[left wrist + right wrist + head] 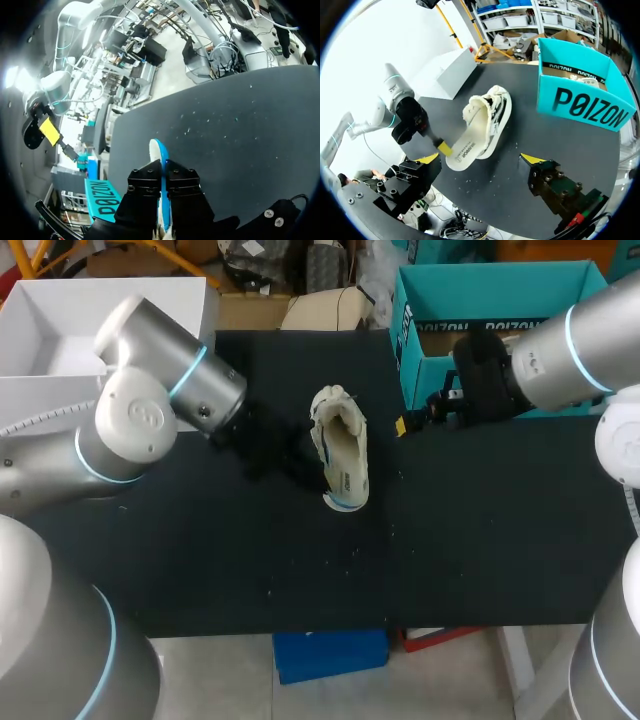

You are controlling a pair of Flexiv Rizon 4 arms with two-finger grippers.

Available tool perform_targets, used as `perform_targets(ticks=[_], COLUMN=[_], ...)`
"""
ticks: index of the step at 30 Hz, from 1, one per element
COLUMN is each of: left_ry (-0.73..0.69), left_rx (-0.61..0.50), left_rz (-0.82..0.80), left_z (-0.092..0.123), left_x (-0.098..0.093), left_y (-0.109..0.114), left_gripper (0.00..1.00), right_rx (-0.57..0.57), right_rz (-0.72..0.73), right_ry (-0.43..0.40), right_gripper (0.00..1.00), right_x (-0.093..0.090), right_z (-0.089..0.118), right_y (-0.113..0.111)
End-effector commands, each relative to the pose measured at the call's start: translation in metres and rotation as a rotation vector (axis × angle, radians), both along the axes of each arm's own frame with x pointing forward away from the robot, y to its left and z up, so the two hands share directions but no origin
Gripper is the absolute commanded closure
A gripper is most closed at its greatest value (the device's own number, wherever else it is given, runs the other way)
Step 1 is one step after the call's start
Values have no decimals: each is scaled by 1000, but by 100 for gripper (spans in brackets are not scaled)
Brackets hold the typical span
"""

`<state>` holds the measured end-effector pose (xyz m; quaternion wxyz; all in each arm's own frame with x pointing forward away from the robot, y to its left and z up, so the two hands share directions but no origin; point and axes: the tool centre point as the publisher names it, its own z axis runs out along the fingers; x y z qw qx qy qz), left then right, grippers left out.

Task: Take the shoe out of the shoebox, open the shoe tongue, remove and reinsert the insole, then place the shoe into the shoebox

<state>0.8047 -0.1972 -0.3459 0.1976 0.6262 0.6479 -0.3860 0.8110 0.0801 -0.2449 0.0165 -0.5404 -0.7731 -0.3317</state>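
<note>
**Two grippers, one thin insole: hold the shoe down and push slowly**

You had the shoe (338,445) lying near the middle of the table (480,540). It was out of the shoebox (580,107), which stood open toward the far right of the table and apart from the shoe. Your left gripper (163,172) sat at the heel end with its fingers drawn almost together on a thin white-and-blue strip. I took that strip for the insole (159,155) (seen edge-on from the wrist it could equally have been the heel rim, so confirm it before trusting the grip). Your right gripper (480,159) was spread wide and held nothing. It hovered between shoe and shoebox, with the shoe just ahead of its fingers.

As I judged it, the step in hand was putting the insole back in. It called for three things from you:

- **Pin the shoe first.** The right gripper needed to come down on the toe or the upper, because nothing else was steadying the shoe and a one-sided push would likely have slid it across the table.
- **Push along the shoe's length.** You needed to push forward toward the toe, not sideways, so the insole would slide in without buckling.
- **Keep the pinch shallow and firm.** A thin sheet can slip out of a light grip, so a slow push was the safer choice.
</note>
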Motion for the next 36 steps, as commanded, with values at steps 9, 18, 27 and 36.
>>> perform_targets(ticks=[9, 18, 27, 36], left_ry=[-12, -41, -61, -76], left_rx=[-4, 31, 83, 113], left_rz=[32, 48, 52, 69], left_z=[-3, -5, -18, -24], left_x=[11, 32, 57, 79], left_y=[-1, -3, -8, -12], left_gripper=[100, 100, 100, 100], right_rx=[-3, -3, -3, -3], right_rz=[-2, -2, -2, -2], right_ry=[1, 1, 1, 1], right_gripper=[0, 0, 0, 0], right_x=[0, 0, 0, 0], right_z=[0, 0, 0, 0], right_y=[1, 1, 1, 1])
